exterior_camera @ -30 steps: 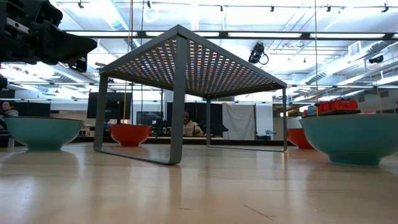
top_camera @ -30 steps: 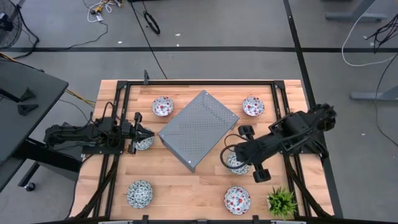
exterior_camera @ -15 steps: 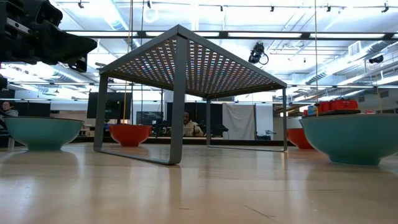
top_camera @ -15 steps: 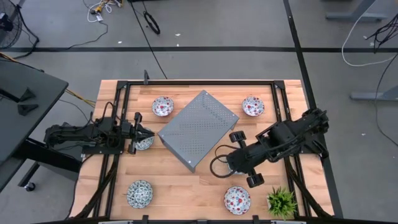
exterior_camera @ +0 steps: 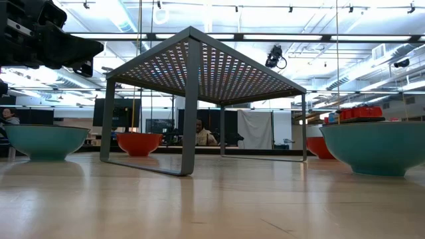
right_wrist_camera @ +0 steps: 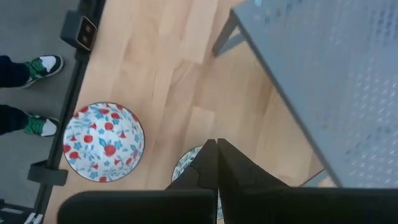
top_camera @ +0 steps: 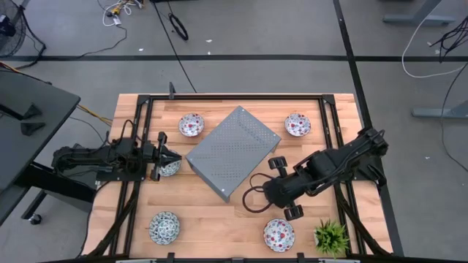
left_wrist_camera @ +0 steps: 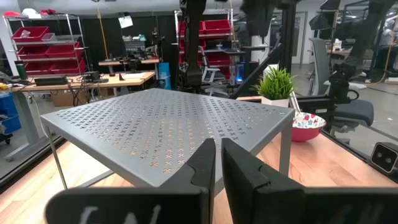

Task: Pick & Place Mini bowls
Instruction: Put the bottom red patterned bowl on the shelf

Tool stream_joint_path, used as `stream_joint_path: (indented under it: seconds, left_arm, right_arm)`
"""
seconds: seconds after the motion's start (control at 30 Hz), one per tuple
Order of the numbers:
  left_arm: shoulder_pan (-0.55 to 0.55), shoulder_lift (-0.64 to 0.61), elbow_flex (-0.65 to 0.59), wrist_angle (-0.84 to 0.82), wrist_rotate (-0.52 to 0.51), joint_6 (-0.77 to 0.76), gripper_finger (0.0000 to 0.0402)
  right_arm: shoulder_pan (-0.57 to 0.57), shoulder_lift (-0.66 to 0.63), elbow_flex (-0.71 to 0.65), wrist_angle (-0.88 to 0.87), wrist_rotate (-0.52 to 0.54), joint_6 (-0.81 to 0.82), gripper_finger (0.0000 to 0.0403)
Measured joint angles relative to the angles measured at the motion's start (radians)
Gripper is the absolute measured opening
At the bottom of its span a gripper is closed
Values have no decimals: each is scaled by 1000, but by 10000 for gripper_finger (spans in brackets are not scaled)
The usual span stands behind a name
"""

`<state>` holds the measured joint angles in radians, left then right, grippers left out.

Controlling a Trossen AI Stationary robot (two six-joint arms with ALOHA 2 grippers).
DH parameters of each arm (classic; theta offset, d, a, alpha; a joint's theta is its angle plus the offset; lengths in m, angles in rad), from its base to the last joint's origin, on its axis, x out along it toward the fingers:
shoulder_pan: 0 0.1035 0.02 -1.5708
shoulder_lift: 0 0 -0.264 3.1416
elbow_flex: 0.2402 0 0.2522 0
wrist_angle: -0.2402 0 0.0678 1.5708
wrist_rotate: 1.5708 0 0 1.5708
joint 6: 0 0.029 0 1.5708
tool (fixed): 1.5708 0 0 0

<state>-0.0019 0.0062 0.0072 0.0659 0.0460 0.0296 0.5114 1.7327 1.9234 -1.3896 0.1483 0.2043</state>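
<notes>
Right hand (right_wrist_camera: 216, 144) — over floral mini bowls (right_wrist_camera: 104, 142)

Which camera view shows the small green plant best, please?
The high view shows the plant best: the whole plant stands clear at the table's near right corner, beside a red-patterned bowl. The left wrist view shows its leaves behind the grey rack. The low and right wrist views do not show it.

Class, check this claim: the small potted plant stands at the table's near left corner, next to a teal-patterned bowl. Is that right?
Not quite. In the high view the potted plant stands at the near right corner, and the bowl beside it is the red-patterned bowl. The teal-patterned bowl sits near the left corner, with no plant by it.
</notes>
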Motion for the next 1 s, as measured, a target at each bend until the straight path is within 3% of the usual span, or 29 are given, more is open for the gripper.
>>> stream_joint_path:
  seconds: [0.17, 0.33, 0.63, 1.0]
  left_arm:
    - [0, 0, 0, 0, 0, 0, 30]
    - [0, 0, 0, 0, 0, 0, 30]
    - [0, 0, 0, 0, 0, 0, 30]
    - [0, 0, 0, 0, 0, 0, 30]
  right_arm:
    - [2, -63, -192, 120, -9, 20, 0]
    - [17, -122, -350, 251, -13, -75, 0]
    - [40, -214, -628, 625, -194, -158, 0]
    - [124, -226, -798, 942, -220, -161, 0]
